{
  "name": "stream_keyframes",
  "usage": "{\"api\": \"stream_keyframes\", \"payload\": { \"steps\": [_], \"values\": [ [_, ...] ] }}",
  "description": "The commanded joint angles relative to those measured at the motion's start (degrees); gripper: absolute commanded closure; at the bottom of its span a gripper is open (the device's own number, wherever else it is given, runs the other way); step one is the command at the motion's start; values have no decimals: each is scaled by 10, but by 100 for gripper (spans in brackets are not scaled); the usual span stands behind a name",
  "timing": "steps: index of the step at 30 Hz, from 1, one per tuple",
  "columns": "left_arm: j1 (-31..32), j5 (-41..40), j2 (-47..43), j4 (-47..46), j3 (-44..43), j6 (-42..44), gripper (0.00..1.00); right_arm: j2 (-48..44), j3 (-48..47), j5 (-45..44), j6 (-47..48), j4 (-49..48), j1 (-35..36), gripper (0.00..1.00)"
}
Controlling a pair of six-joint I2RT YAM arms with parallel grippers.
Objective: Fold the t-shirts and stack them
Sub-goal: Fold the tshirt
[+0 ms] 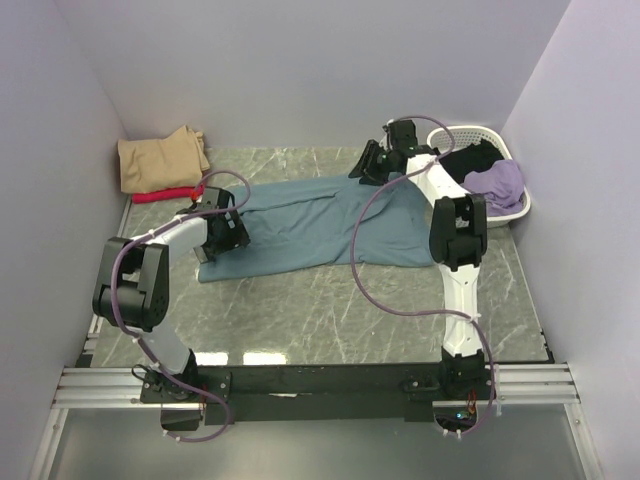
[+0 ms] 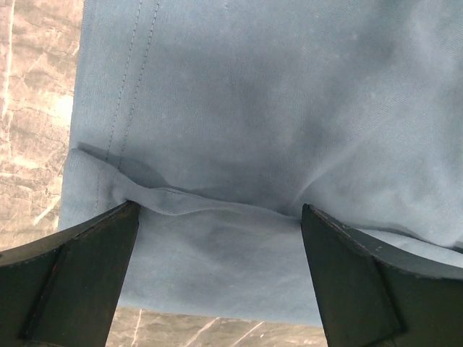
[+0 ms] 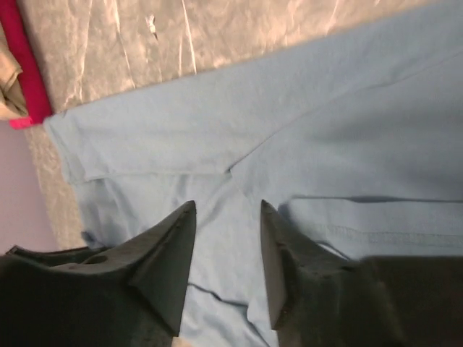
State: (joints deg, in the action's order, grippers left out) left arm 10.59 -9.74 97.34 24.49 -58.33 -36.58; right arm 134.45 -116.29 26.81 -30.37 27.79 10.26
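Left gripper (image 2: 221, 208) spread wide, right gripper (image 3: 228, 206) narrowly parted — both over teal t-shirt (image 1: 320, 225); overhead view alone shows it lying left-to-right across desk (image 1: 330, 310).

Grey marble table (image 1: 330, 310), pale lilac walls (image 1: 300, 60)

bare marble table (image 1: 330, 310) in front; white basket (image 1: 505, 217) far right, tan t-shirt (image 1: 160, 160) far-left corner
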Motion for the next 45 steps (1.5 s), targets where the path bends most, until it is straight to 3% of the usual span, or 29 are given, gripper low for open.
{"api": "stream_keyframes", "payload": {
  "steps": [1,8,14,33,45],
  "values": [
    [2,-1,-2,0,-19,12,0,-25,-4,-36,21,6,-2,50],
    [2,2,-11,-3,-14,11,0,-139,108,-160,47,33,-14,47],
    [3,12,-5,-9,-15,12,1,-159,149,-125,53,31,-16,45],
    [5,14,0,-9,-14,12,0,-52,37,-119,50,67,44,45],
    [4,16,10,-8,-19,15,1,-36,31,-207,62,110,71,45]
  ]
}}
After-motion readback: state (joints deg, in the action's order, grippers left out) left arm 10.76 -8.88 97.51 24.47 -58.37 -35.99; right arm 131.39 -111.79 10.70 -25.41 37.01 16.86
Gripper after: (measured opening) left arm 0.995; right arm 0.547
